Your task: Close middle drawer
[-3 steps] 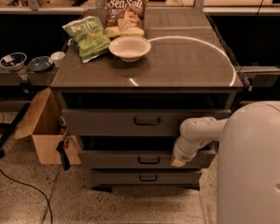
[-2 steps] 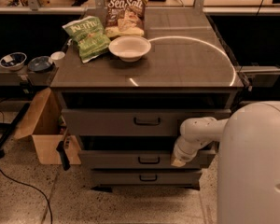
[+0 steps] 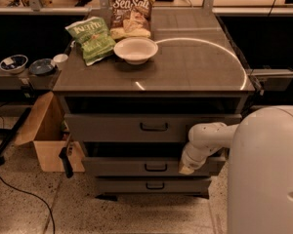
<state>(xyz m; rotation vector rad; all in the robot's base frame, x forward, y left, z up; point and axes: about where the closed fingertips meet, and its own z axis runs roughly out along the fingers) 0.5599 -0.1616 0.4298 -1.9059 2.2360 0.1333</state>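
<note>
Camera view: grey cabinet point(image 3: 200, 72) seen from the front and slightly above, three drawers stacked. Top drawer point(image 3: 107, 127) has the taller front. Middle drawer point(image 3: 117, 166) sits below it, low front panel, small dark loop handle at centre. It stands out a little from the cabinet, with a dark gap showing above its front edge. Bottom drawer point(image 3: 122, 185) is underneath, slightly narrower.

White arm point(image 3: 210, 135) reaches in from the pale robot body point(image 3: 268, 174) at the right and bends downward. Gripper point(image 3: 187, 167) is at the right part of the middle drawer's front panel, to the right of the handle, seemingly against the panel. Whether the gripper is released or clenched cannot be told from here.

On the cabinet top: white bowl point(image 3: 136, 49), green chip bag point(image 3: 92, 42) touching its left side, brown chip bag point(image 3: 131, 16) behind it. Open cardboard box point(image 3: 46, 140) on the floor just left of the cabinet.
</note>
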